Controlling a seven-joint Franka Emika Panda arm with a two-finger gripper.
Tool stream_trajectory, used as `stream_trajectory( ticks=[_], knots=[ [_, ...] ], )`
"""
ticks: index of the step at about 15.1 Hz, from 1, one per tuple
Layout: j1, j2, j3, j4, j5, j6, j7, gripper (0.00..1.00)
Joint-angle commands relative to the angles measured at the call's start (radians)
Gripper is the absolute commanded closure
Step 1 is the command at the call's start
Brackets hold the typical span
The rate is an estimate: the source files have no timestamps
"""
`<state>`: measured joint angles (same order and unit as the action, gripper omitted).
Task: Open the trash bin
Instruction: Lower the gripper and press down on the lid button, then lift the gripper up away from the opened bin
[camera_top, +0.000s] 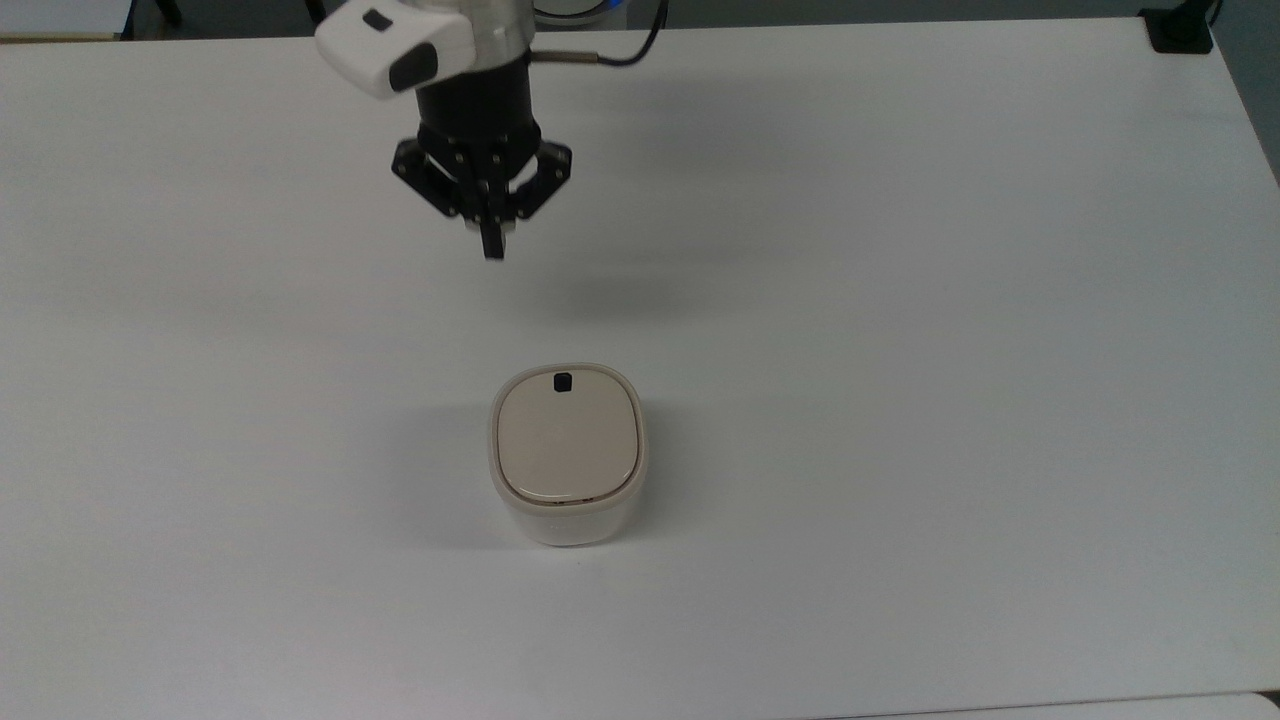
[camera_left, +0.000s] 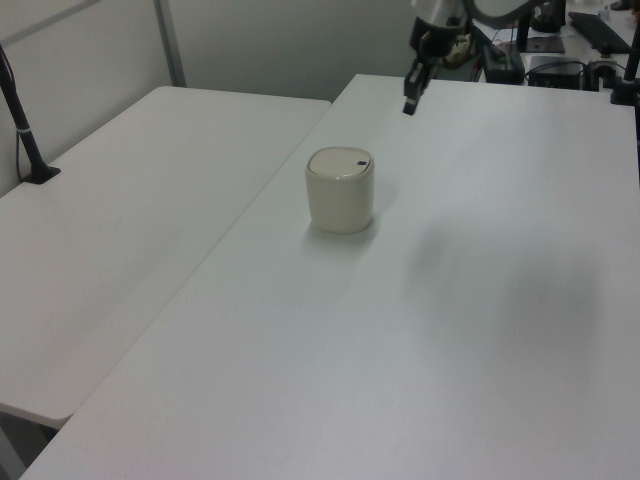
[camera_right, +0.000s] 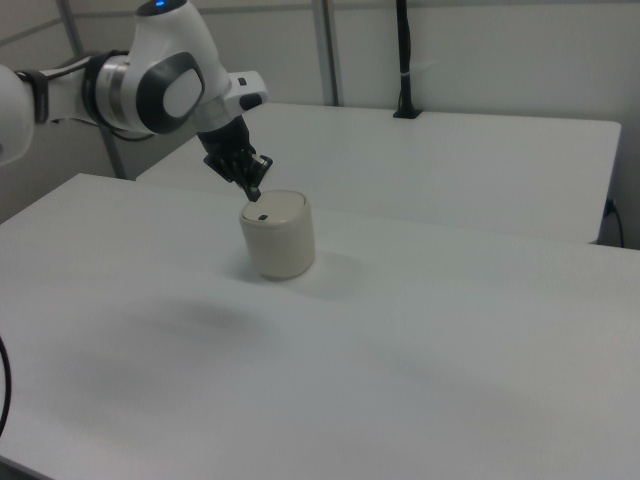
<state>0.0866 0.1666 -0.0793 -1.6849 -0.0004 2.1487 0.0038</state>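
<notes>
The trash bin (camera_top: 567, 455) stands near the table's middle: cream-white body, beige lid lying flat and closed, small black button (camera_top: 562, 381) at the lid's far edge. It also stands in the left view (camera_left: 340, 190) and the right view (camera_right: 278, 235). My gripper (camera_top: 493, 248) hangs in the air above the table, beyond the bin toward the top view's upper edge, its two black fingers pressed together with nothing between them. In the right view the gripper (camera_right: 255, 193) hovers just above and in front of the button side of the lid, apart from it.
The white table (camera_top: 900, 300) stretches wide on all sides of the bin. A second white table (camera_left: 130, 200) adjoins on the left view's left. A black clamp post (camera_left: 25, 135) stands on that table's far edge.
</notes>
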Motion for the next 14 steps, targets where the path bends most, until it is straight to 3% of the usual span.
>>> stream_trajectory(
  ticks=[1, 5, 14],
  knots=[
    [0.051, 0.140, -0.005, 0.079, 0.013, 0.138, 0.039, 1.00],
    [0.059, 0.267, -0.007, 0.154, -0.009, 0.171, 0.087, 1.00],
    [0.070, 0.251, -0.007, 0.149, -0.010, 0.177, 0.084, 0.97]
  ],
)
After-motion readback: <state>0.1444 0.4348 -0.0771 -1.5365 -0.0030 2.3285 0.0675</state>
